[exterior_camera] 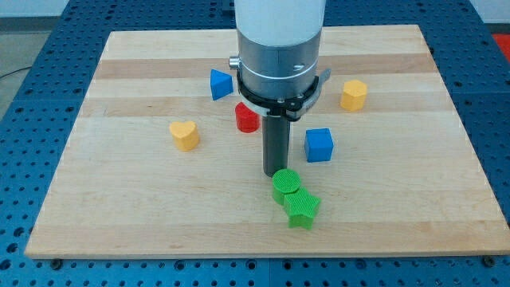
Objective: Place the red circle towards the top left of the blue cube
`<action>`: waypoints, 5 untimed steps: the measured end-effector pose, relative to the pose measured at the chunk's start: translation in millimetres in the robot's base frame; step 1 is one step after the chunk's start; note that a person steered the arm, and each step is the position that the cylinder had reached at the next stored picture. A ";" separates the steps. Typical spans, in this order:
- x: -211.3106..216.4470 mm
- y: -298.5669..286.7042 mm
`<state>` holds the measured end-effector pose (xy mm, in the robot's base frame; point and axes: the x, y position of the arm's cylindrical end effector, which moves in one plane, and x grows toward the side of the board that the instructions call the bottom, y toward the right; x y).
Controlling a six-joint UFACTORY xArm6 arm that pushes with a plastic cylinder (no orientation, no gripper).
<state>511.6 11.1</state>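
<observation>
Red circle [247,118] sat up-left of blue cube [319,144], apart | tip [276,173] touching green circle [286,183], below both | no gripper on the arm, only a rod | risk: sweep could drag green circle, green star [302,210] or nudge cube on wooden surface [119,207].

Red circle [247,118] flat on board, partly behind arm; blue cube [319,144] at view's right, apart.

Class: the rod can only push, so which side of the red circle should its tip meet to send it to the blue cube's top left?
Judging by positions, the red circle lies up-left of the blue cube. Press its curved left face centrally, nudging rightward; my tip is below-right.
</observation>
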 end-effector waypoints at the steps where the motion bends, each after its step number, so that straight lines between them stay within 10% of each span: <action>1: 2.4 0.0; 5: -80.2 -64.6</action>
<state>431.5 -53.5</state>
